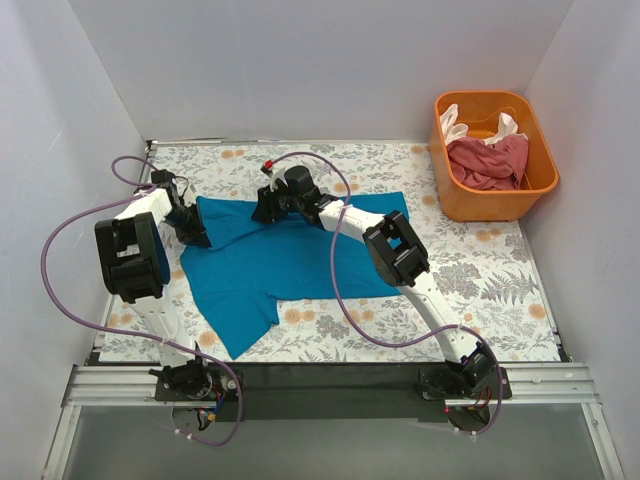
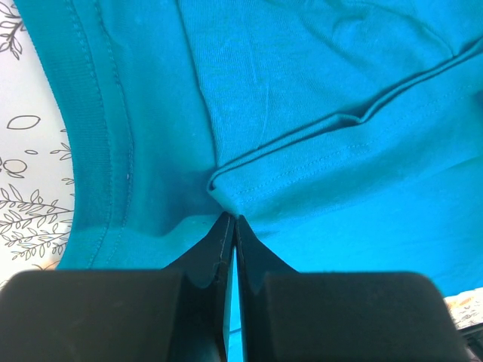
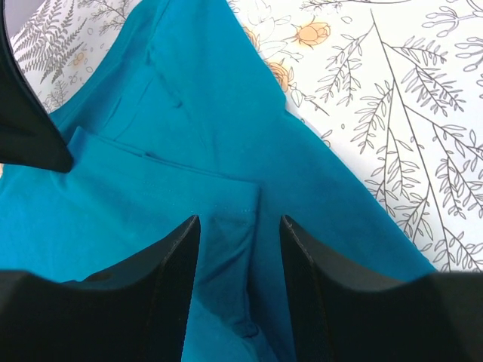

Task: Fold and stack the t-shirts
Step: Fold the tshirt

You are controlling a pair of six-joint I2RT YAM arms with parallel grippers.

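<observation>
A teal-blue t-shirt (image 1: 290, 255) lies spread on the floral table, one sleeve trailing toward the near edge. At the shirt's left edge my left gripper (image 1: 195, 235) is low on the cloth. In the left wrist view its jaws (image 2: 230, 217) are shut, pinching a puckered fold of the teal t-shirt (image 2: 302, 75) by a stitched hem. My right gripper (image 1: 265, 210) is at the shirt's far edge. It stands open (image 3: 240, 219) with a loose fold of teal t-shirt (image 3: 189, 136) between its fingers. A pink-red t-shirt (image 1: 492, 162) and a cream-white t-shirt (image 1: 455, 125) lie bunched in the tub.
The orange plastic tub (image 1: 492, 207) stands at the far right of the floral table (image 1: 480, 280). White walls close in the back and both sides. Purple cables loop from both arms over the table. A black part (image 3: 26, 121) shows at the left edge of the right wrist view.
</observation>
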